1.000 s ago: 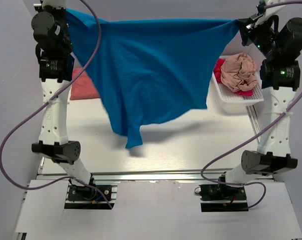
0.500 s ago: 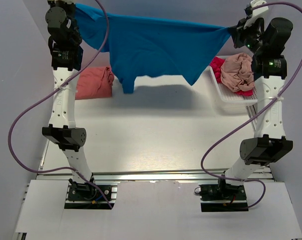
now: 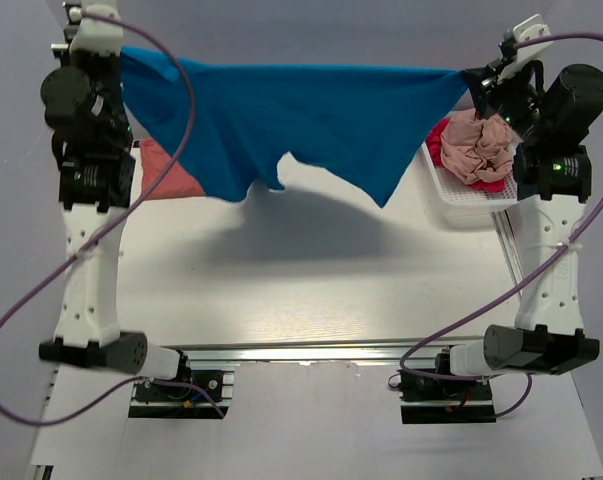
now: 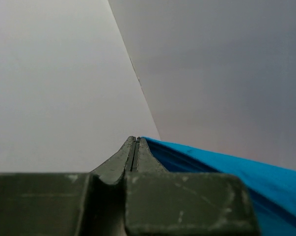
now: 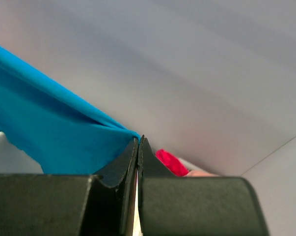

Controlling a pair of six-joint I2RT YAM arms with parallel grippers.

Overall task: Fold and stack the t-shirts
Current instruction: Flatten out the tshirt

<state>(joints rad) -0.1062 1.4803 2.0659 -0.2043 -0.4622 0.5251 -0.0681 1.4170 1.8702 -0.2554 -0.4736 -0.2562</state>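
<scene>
The bright blue t-shirt point(image 3: 301, 115) hangs stretched in the air between both grippers, above the table's back half. My left gripper point(image 3: 121, 55) is shut on its left corner; the wrist view shows the blue cloth point(image 4: 226, 167) running off from the closed fingertips point(image 4: 134, 142). My right gripper point(image 3: 469, 75) is shut on its right corner, with the blue cloth point(image 5: 49, 123) at the closed tips point(image 5: 138, 142). A salmon-coral t-shirt point(image 3: 166, 170) lies folded at the back left, partly hidden behind the blue one. The beige-pink t-shirt point(image 3: 476, 145) lies crumpled on the magenta-red one point(image 3: 439, 140) in the basket.
The white slotted basket point(image 3: 471, 195) stands at the back right, under my right arm. The blue shirt casts a shadow on the white tabletop point(image 3: 311, 280). Grey walls close in the back and sides.
Both arms have swung the blue shirt back and forth; it now hangs lower and wider than half a second ago. The left arm has shifted left and nearer.
</scene>
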